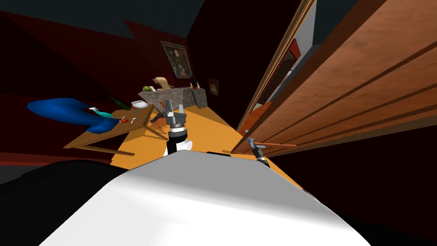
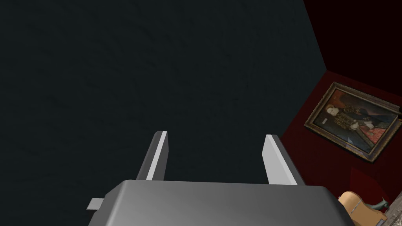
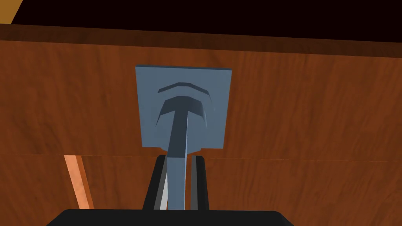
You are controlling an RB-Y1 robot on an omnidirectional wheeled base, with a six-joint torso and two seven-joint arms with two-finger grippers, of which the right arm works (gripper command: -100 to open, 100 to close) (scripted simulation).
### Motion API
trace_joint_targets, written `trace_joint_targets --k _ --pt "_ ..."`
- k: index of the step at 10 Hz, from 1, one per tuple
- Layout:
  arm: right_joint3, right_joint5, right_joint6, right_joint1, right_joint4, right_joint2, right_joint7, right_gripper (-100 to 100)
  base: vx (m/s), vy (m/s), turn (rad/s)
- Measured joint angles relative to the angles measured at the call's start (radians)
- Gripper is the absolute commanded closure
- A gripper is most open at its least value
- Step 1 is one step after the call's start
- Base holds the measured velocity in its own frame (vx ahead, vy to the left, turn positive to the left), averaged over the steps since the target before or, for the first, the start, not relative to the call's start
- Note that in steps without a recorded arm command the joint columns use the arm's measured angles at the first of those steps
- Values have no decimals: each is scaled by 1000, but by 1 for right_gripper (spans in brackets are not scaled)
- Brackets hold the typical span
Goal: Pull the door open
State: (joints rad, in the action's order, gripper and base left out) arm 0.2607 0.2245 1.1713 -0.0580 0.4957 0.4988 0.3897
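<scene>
A: What is your right gripper (image 3: 178,159) doing?
B: It is reaching around the blue-grey lever handle (image 3: 177,129); its fingers are on both sides of the lever, near the square plate (image 3: 218,117).
A: And where is the door (image 1: 341,98) standing?
B: At your right, brown wood, a gap showing beside its frame (image 1: 277,64); your left gripper (image 2: 216,135) is pointing up, fingers spread, toward the ceiling.
</scene>
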Motion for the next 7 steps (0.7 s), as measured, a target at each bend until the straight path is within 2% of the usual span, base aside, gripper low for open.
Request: trace_joint_targets --k 2,4,5,7 --pt "5 3 12 -5 -4 6 4 100 -192 -76 151" --pt "13 6 34 -11 -13 14 11 100 -193 -67 185" --pt "18 7 53 -6 -38 15 16 100 -195 -63 153" --pt "26 11 71 -18 -40 23 20 100 -227 -91 192"
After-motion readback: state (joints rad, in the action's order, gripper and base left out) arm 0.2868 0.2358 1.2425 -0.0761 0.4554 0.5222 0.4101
